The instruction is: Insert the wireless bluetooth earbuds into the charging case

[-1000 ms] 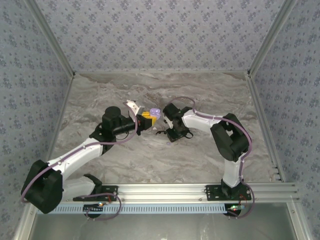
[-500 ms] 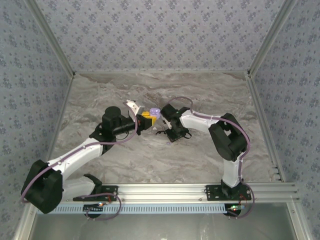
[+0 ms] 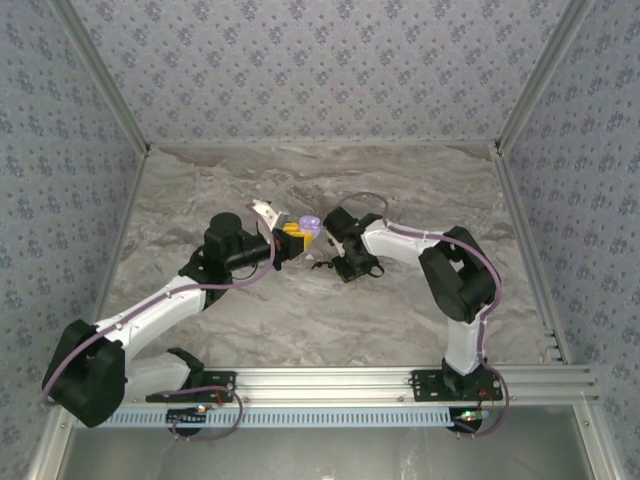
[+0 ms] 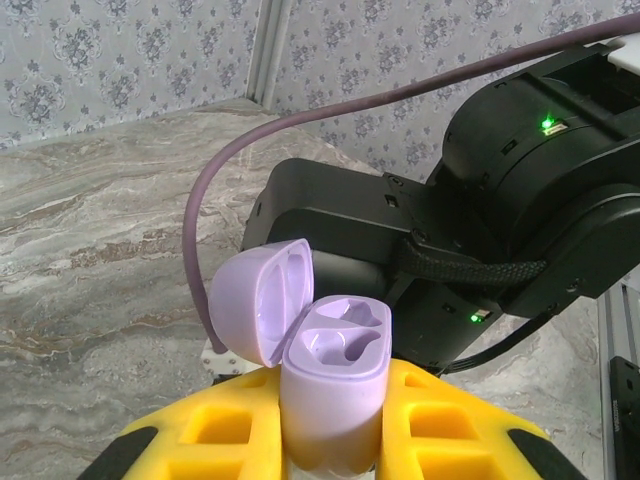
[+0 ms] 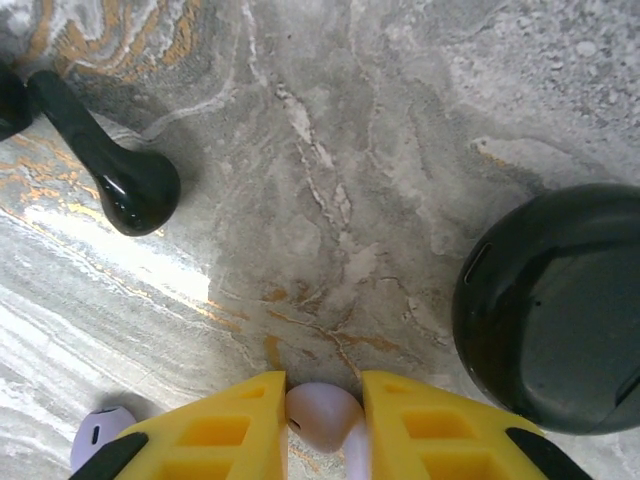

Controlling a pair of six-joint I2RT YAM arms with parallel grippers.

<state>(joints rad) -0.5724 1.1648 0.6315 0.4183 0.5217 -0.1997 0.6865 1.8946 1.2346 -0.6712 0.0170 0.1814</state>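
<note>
My left gripper (image 4: 330,450) is shut on the lilac charging case (image 4: 333,385), held upright with its lid (image 4: 258,300) swung open to the left and both sockets bare. From above, the case (image 3: 309,226) sits at the left gripper's (image 3: 295,238) yellow fingertips. My right gripper (image 5: 322,425) is shut on one pale-lilac earbud (image 5: 325,415) just above the marble. The second lilac earbud (image 5: 97,435) lies on the table at the lower left of the right wrist view. The right gripper (image 3: 340,262) is close to the right of the case.
A black earbud (image 5: 130,180) lies on the marble at the upper left of the right wrist view, and a round black case (image 5: 555,310) sits at the right. The right arm's black wrist (image 4: 480,230) looms directly behind the lilac case.
The right arm's wrist shifted slightly left toward the case, then held. The left arm with the case stayed still.
</note>
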